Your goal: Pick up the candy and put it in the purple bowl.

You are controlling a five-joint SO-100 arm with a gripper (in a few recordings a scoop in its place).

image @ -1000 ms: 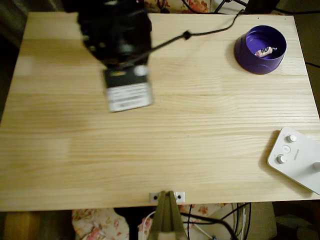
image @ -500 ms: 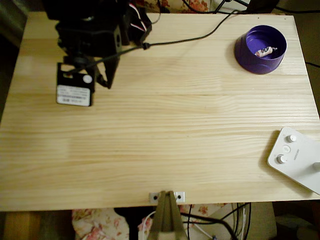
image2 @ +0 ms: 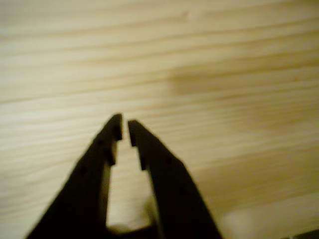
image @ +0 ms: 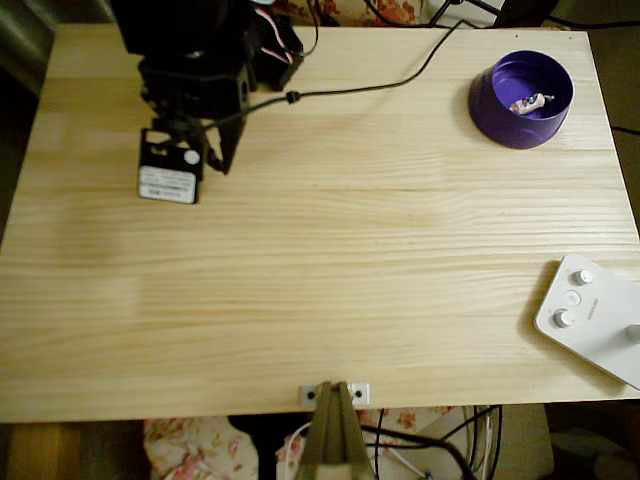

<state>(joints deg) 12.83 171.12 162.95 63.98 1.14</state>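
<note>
The purple bowl (image: 521,98) stands at the table's far right corner in the overhead view. The candy (image: 530,102), a small pale wrapped sweet, lies inside it on the flat bottom. My black arm is at the far left of the table, well away from the bowl, with the gripper (image: 214,160) pointing down over bare wood. In the wrist view the gripper (image2: 124,125) has its two dark fingers almost together, only a thin slit between the tips. Nothing is held between them, and light wood grain lies below.
A white device with knobs (image: 592,317) lies at the right front edge of the wooden table (image: 330,270). A black cable (image: 400,80) runs from the arm across the back of the table. A clamp (image: 333,395) sits on the front edge.
The arm shifted a little left at the back left of the table and came down lower. The candy stayed in the bowl.
</note>
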